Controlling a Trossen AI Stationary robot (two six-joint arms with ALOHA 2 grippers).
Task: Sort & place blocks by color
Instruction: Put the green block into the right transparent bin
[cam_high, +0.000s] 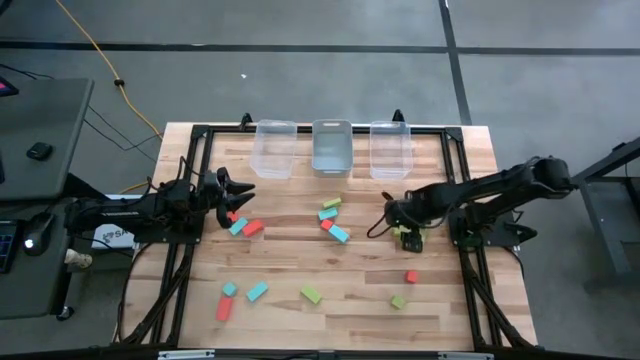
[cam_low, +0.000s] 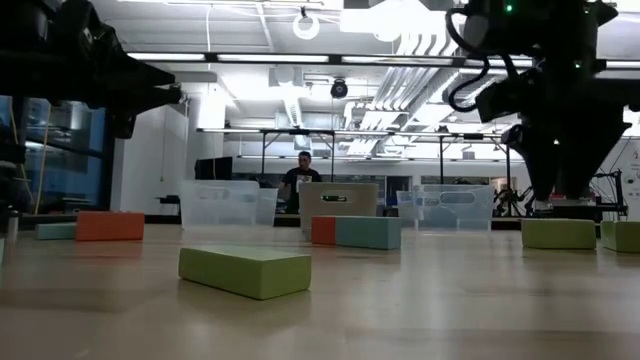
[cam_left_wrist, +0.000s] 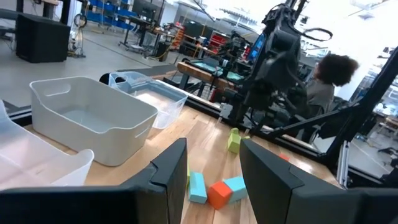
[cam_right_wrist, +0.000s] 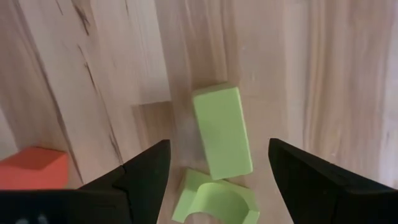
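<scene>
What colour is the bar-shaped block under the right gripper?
Yellow-green block; the right wrist view shows it best.

Matt blocks (cam_high: 338, 234) lie on smooth grained wood table (cam_high: 300, 270); outer bins (cam_high: 332, 147) clear plastic, middle one opaque grey.

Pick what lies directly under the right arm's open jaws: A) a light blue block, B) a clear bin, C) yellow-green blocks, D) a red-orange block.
C: the right wrist view shows the right gripper open above a yellow-green bar and an arched yellow-green block on the wood.
</scene>
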